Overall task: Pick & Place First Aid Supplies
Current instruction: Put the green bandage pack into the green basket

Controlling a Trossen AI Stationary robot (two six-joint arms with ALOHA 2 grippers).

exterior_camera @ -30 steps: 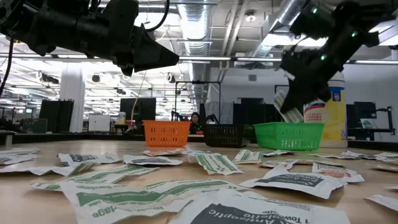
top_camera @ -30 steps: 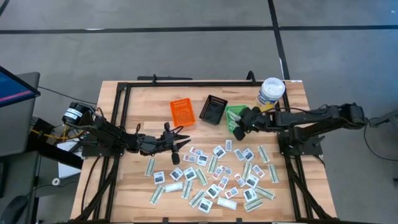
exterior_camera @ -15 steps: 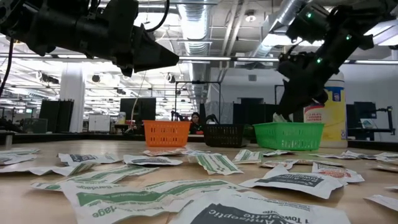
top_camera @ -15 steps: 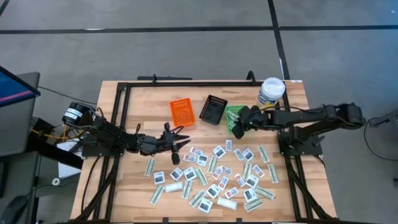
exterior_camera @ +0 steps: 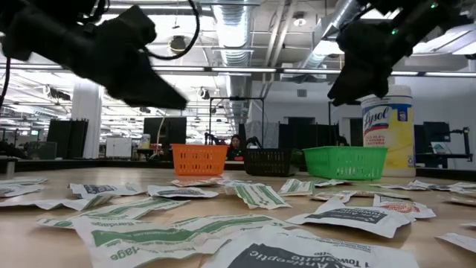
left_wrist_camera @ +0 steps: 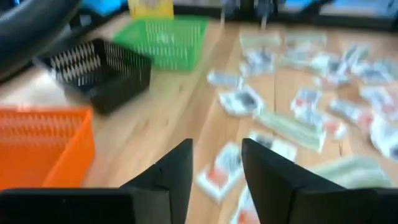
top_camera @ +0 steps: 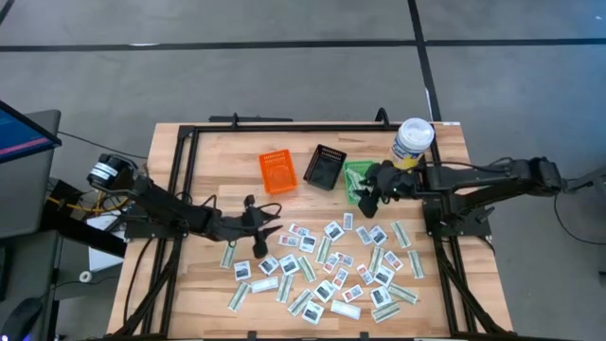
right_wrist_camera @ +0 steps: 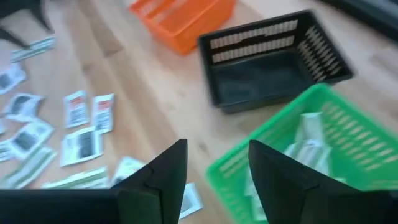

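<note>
Left tool (top_camera: 258,227) is hanging over the near edge of the packet scatter, fingers parted and carrying nothing; the wrist view is showing a clear gap between them, with packets lying just ahead. Right tool (top_camera: 370,196) is sitting at the lip of the green bin (top_camera: 358,177), fingers also parted and empty. I am seeing pale-green strips already lying inside that bin in the right wrist view.

The first aid packets (top_camera: 327,265) are lying loose and flat across the table (top_camera: 204,284), many overlapping, spread between and in front of both tools. Squarish white ones are mixing with long pale-green strips.

Handling, as I judge it: these are light, thin paper, limp rather than stiff, likely to slide on the wood instead of lifting. I am planning to take one by a raised or curled edge, across its narrow width, and to pick one lying clear of its neighbours so a second one is not coming up with it.

Table is bare pale wood framed by dark rails. Orange bin (top_camera: 278,170) and black bin (top_camera: 326,167) are standing beside the green one, a yellow wipes canister (top_camera: 414,140) beyond it. Behind is an open room with ceiling lights and a person seated far off.
</note>
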